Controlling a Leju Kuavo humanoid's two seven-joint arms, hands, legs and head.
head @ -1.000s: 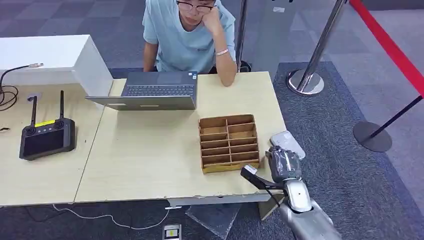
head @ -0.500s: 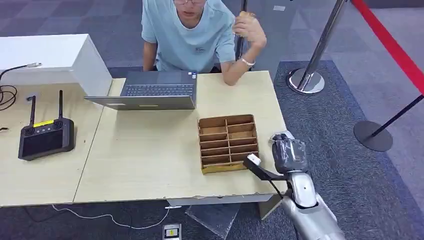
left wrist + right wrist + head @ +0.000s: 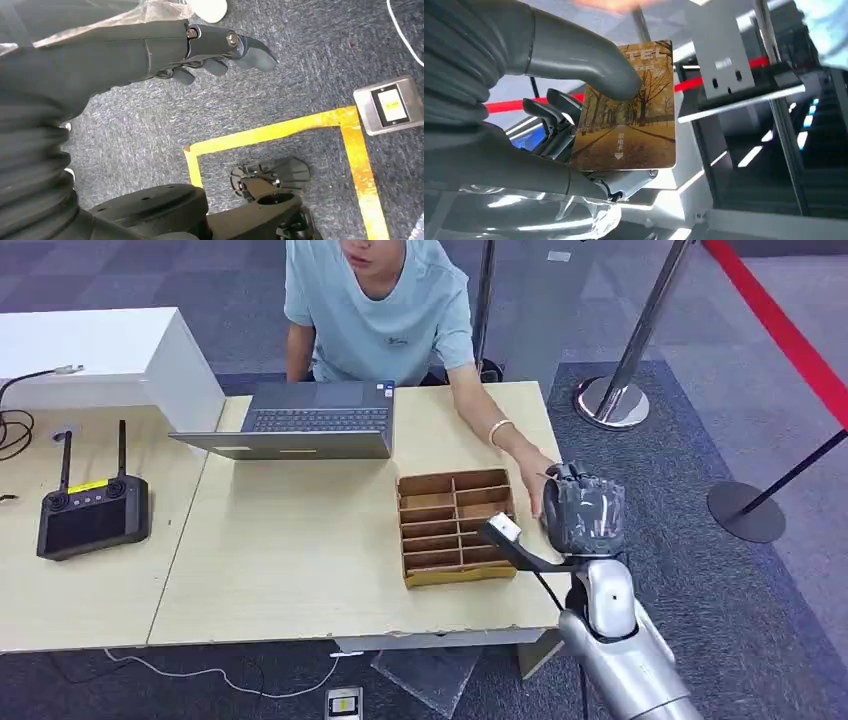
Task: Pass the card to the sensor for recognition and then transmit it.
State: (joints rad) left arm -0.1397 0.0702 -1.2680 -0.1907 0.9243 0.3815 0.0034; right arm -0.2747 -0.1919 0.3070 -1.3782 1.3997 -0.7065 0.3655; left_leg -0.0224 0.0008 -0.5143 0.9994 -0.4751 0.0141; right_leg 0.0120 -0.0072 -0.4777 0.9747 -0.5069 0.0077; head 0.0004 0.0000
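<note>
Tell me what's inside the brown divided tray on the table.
The tray's compartments look empty in the head view. Its near-right corner is covered by the right hand's wrist camera bracket, so that part is unseen.

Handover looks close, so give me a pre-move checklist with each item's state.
1. Card held by right hand: ok, thumb presses it against the fingers.
2. Person's hand at the right hand: ok, beside it, over the table edge.
3. Person gripping the card: no.
4. Card already read by sensor: cannot tell.
5. Left hand out of the way: ok, hanging over carpet, holding nothing.
6. Divided wooden tray undisturbed: ok.
</note>
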